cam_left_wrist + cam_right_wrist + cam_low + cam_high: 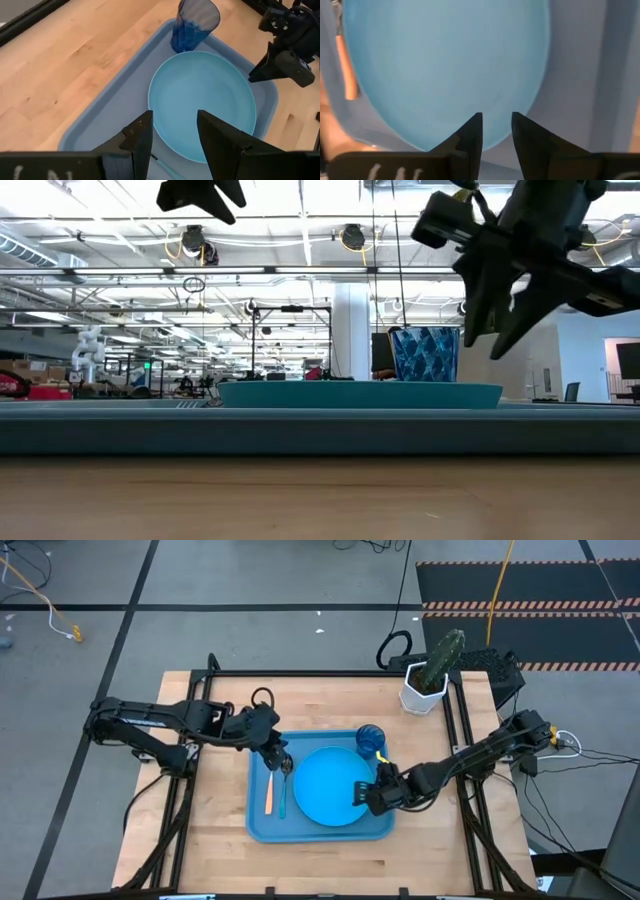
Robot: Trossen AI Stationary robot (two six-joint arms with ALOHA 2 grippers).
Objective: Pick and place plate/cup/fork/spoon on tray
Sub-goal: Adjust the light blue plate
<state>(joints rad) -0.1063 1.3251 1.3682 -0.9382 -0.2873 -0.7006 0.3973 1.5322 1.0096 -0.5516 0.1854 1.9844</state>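
The blue tray (258,825) lies mid-table. On it lie the sky-blue plate (330,785), the dark-blue cup (370,738) upright at the far right corner, and the orange fork (270,795) beside the spoon (283,798) on the left part. My left gripper (282,757) is open and empty above the spoon's bowl end; in the low view it (200,195) is high above the tray. My right gripper (497,117) is open and empty just above the plate's right edge (362,795), clear of the plate in the low view (495,345).
A white pot with a cactus (428,680) stands at the table's far right corner. Black frame rails (465,730) run along the table's sides. Bare wood (320,865) lies in front of the tray.
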